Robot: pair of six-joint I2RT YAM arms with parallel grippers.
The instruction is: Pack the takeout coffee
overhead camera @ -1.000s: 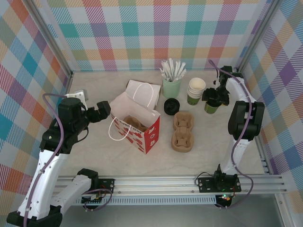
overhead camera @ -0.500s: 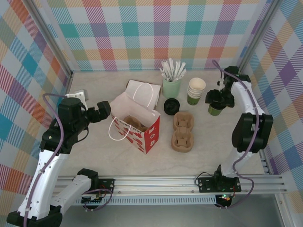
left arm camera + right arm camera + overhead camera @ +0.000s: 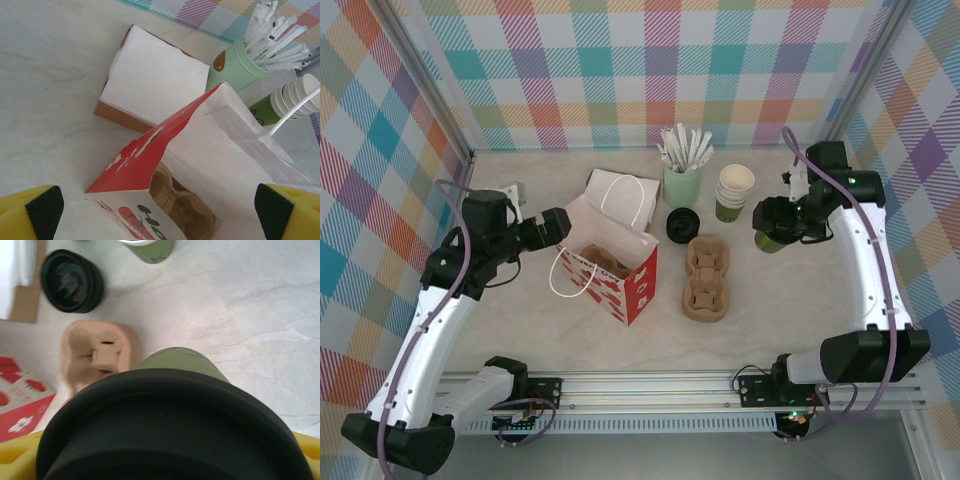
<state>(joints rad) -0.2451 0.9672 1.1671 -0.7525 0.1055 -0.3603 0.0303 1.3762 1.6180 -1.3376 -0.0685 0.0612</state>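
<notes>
The takeout coffee [image 3: 769, 238], a dark-green cup with a black lid [image 3: 170, 430], is clamped in my right gripper [image 3: 777, 220] right of the cup stack; its green body [image 3: 180, 360] hangs above the tabletop. My right gripper [image 3: 160, 457] is shut on it just under the lid. The red and white paper bag [image 3: 615, 265] stands open at centre left with a brown cup carrier [image 3: 185, 210] inside. My left gripper [image 3: 555, 226] is open at the bag's left side, and in the left wrist view the left gripper [image 3: 160, 212] straddles the bag's mouth.
A pale mint cup of white sticks [image 3: 682, 183], a stack of lidless green cups [image 3: 732, 193] and black lids [image 3: 681, 224] stand behind a second brown carrier [image 3: 706, 278]. A brown cardboard box with a white top lies behind the bag. Plaid walls close in three sides.
The right arm has swung its elbow outward and carried the cup slightly nearer and off the table. The left gripper has shifted right, closer to the bag.
</notes>
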